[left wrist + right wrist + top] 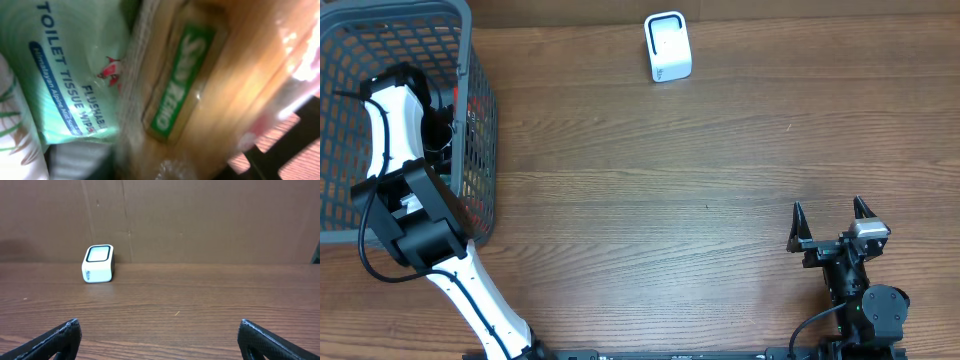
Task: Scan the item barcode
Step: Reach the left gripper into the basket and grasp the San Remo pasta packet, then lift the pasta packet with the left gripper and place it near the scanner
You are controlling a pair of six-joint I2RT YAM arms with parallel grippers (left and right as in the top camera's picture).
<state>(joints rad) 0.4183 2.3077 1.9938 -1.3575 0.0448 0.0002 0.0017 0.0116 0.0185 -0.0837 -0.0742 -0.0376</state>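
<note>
My left arm (398, 120) reaches down into the grey mesh basket (480, 120) at the far left. Its gripper is sunk among the goods and its fingers do not show in either view. The left wrist view is filled, very close and blurred, by a tan package with a green label (185, 80); whether the jaws touch it cannot be told. The white scanner (668, 47) stands at the table's far edge, also seen as the white scanner (98, 263) ahead of my right gripper. My right gripper (829, 208) rests open at the near right, nothing between its fingers (65, 335).
A pale green pack of toilet tissue wipes (65, 70) lies left of the tan package in the basket. The basket's mesh wall (280, 155) shows at lower right of the left wrist view. A brown cardboard wall (200, 220) backs the wooden table (670, 200).
</note>
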